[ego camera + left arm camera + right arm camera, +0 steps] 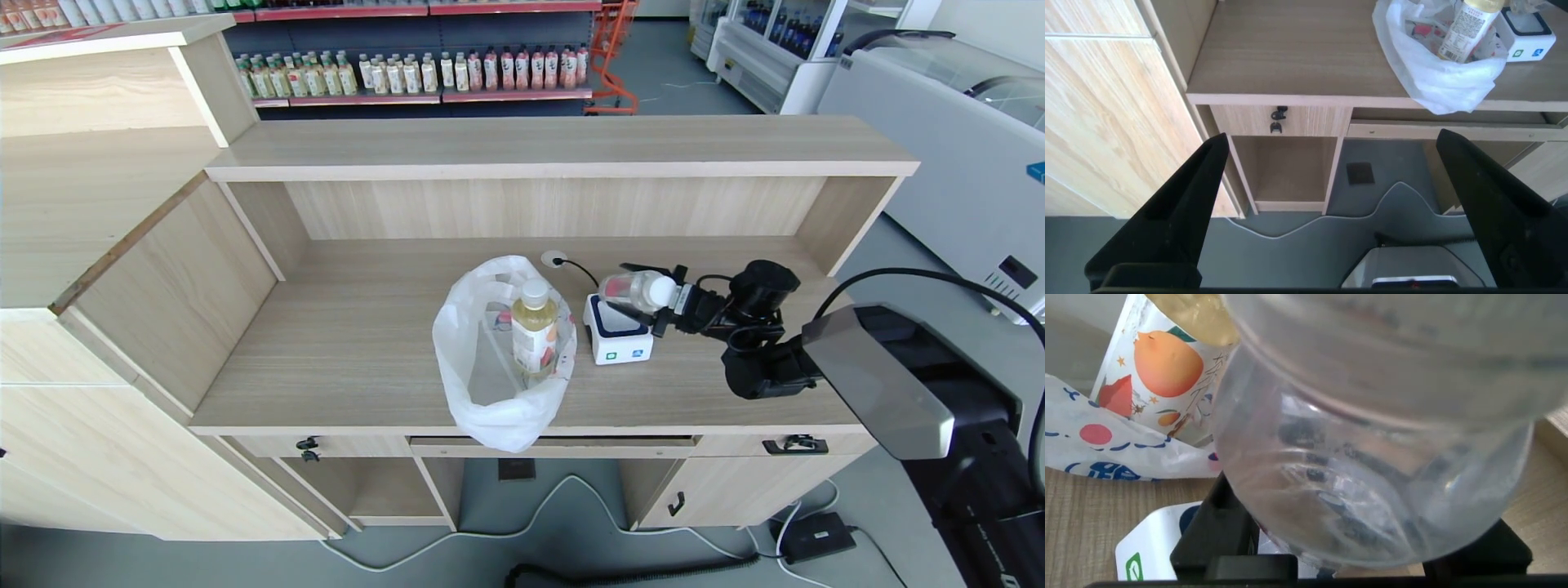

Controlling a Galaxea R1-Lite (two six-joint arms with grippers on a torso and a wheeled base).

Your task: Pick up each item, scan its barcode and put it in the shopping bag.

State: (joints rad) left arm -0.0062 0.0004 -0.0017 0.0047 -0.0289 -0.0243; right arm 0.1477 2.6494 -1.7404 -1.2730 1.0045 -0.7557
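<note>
Fingers of the right gripper were clamped on a clear bottle near its white cap, holding it on its side just above the scanner. The scanner, a small white box with a dark top, sat on the counter just beside the shopping bag. From the right wrist, the bottle's clear body hung close over the scanner's face. No barcode could be made out on the bottle, so whether it faced the reader could not be told.

The left gripper was held high in front of the counter with its fingers wide apart and nothing between them. It was well apart from the bag.

The bag stood open, and a juice bottle was already upright inside it, toward the scanner side. That suggested one item was done and the second was at the scanning step.

The next move would probably be a short carry from the scanner to the bag's mouth. The bottle would then need lowering into the free space beside the juice bottle before the fingers let go. That called for enough height to pass the bag's limp rim and care not to knock the standing bottle over.
</note>
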